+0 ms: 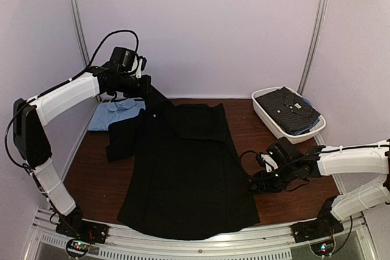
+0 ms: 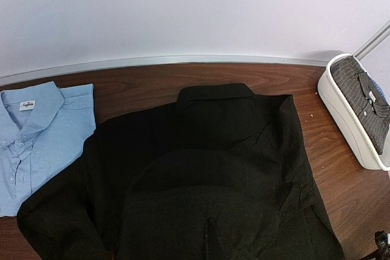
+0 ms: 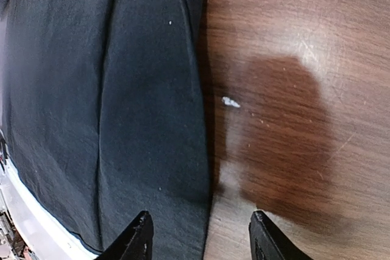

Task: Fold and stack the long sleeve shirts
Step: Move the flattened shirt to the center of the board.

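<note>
The black shirt (image 1: 189,168) lies spread on the brown table, collar at the back. My left gripper (image 1: 145,84) is raised over the shirt's back left corner, shut on a fold of it, which hangs from it in a taut ridge. In the left wrist view, black cloth (image 2: 207,211) covers the fingers. My right gripper (image 1: 256,182) is low at the shirt's right edge, open and empty. In the right wrist view it (image 3: 201,240) straddles that edge (image 3: 152,120). The light blue shirt (image 1: 113,114) lies folded at the back left and also shows in the left wrist view (image 2: 36,138).
A white oval tub (image 1: 268,120) stands at the back right, holding a dark pale-dotted shirt (image 1: 287,108); both also show in the left wrist view, tub (image 2: 344,120) and shirt (image 2: 365,92). Bare wood (image 3: 292,89) lies right of the black shirt. Walls enclose the table.
</note>
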Controlling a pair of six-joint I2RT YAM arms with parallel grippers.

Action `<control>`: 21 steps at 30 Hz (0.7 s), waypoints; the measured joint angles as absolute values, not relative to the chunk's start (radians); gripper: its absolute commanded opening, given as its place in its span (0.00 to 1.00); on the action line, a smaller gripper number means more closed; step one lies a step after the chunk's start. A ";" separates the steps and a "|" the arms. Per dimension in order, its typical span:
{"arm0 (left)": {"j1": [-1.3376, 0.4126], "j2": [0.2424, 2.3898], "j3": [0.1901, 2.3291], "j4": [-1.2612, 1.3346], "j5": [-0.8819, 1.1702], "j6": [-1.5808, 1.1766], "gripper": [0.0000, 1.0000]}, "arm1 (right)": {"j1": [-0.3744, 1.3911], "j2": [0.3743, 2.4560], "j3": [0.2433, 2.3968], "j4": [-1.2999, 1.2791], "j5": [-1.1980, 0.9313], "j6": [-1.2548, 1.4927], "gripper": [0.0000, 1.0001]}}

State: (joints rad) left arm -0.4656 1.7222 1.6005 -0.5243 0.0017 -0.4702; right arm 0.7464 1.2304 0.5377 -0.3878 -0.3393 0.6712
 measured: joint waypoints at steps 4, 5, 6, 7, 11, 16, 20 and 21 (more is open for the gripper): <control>-0.466 1.726 1.599 -0.524 0.019 -0.470 0.00 | 0.747 1.269 0.537 -0.326 -0.340 0.689 0.54; -0.466 1.726 1.599 -0.524 0.021 -0.471 0.00 | 0.747 1.285 0.537 -0.308 -0.339 0.692 0.53; -0.466 1.726 1.599 -0.524 0.023 -0.470 0.00 | 0.747 1.300 0.537 -0.292 -0.338 0.696 0.51; -0.466 1.726 1.599 -0.524 0.023 -0.470 0.00 | 0.747 1.314 0.537 -0.278 -0.336 0.700 0.49; -0.466 1.726 1.599 -0.525 0.024 -0.470 0.00 | 0.747 1.360 0.547 -0.211 -0.332 0.715 0.39; -0.465 1.726 1.599 -0.525 0.034 -0.471 0.00 | 0.743 1.406 0.561 -0.162 -0.311 0.731 0.08; -0.465 1.738 1.604 -0.521 0.057 -0.479 0.00 | 0.719 1.422 0.579 -0.164 -0.302 0.725 0.00; -0.465 1.747 1.610 -0.517 0.065 -0.481 0.00 | 0.707 1.422 0.586 -0.169 -0.297 0.718 0.00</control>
